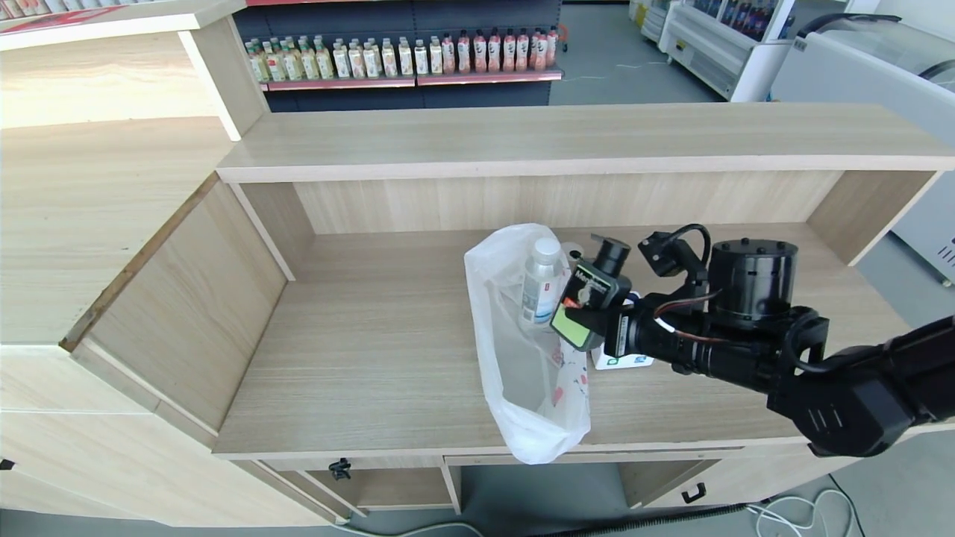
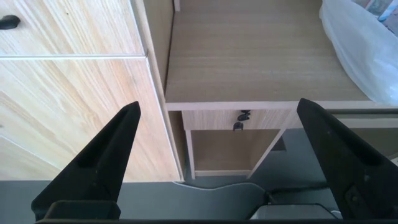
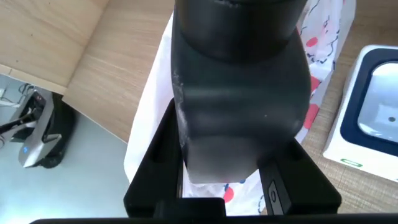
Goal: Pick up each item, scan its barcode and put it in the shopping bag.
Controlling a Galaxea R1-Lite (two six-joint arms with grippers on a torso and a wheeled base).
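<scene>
Clamping the black bottle (image 1: 589, 300) in my right gripper (image 1: 606, 322) over the white shopping bag (image 1: 507, 358), which holds a labelled clear bottle (image 1: 541, 280); a white scanner (image 1: 623, 362) stands just beside it; my left gripper (image 2: 217, 109) gapes apart.

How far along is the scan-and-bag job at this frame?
Done, it seems: one bottle appears to stand inside the shopping bag. In hand: the right gripper is shut on the black bottle, beside the bag's mouth; the left gripper hangs open and empty in front of the counter. Left: the black bottle in the right gripper, not yet bagged.
</scene>
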